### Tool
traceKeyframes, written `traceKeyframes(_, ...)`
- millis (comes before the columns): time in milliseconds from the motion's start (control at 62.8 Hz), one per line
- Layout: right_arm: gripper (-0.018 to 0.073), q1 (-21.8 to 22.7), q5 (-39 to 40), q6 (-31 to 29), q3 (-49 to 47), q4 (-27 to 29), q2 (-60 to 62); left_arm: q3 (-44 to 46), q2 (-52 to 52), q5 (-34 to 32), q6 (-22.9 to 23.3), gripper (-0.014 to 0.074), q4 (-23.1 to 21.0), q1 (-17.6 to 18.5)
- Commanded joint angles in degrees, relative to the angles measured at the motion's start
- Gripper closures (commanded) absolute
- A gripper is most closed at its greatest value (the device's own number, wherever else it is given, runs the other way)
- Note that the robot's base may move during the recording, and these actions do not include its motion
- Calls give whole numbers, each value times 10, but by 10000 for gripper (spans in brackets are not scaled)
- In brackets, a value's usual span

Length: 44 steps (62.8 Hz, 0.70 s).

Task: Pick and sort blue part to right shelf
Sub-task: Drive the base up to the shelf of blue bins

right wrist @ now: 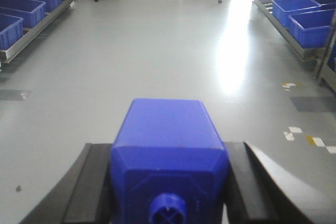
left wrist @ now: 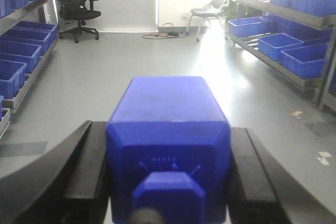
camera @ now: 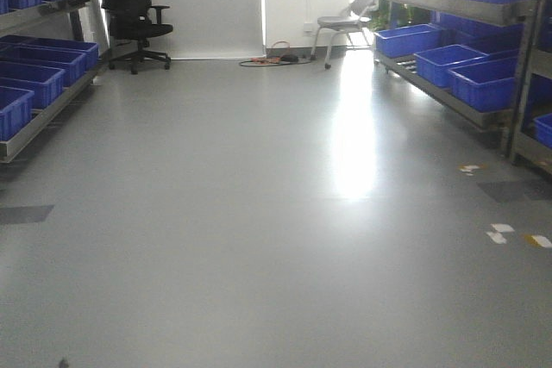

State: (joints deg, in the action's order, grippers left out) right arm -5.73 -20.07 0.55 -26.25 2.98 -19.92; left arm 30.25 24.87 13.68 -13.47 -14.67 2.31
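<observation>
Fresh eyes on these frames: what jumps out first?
A blue part fills the left wrist view, clamped in the left gripper. A second blue part fills the right wrist view, clamped in the right gripper. In the front view, blue bins line the right shelf and left shelf, with a glare streak on the grey floor between.

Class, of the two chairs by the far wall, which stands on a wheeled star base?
The black office chair on the left; the pale grey chair on the right has plain metal legs.

no text or label can be read.
</observation>
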Motion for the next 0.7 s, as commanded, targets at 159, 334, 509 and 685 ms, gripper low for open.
traceKeyframes(159,135,3,53,-6,-18,-3,-5,18,5,-52,3,240,-3,1)
traceKeyframes(334,135,3,53,-6,-18,-3,-5,18,5,-52,3,241,-3,1)
traceKeyframes(509,135,3,53,-6,-18,-3,-5,18,5,-52,3,240,-3,1)
traceKeyframes(685,135,3,54,-6,-18,-3,-5,18,5,-52,3,240,-3,1)
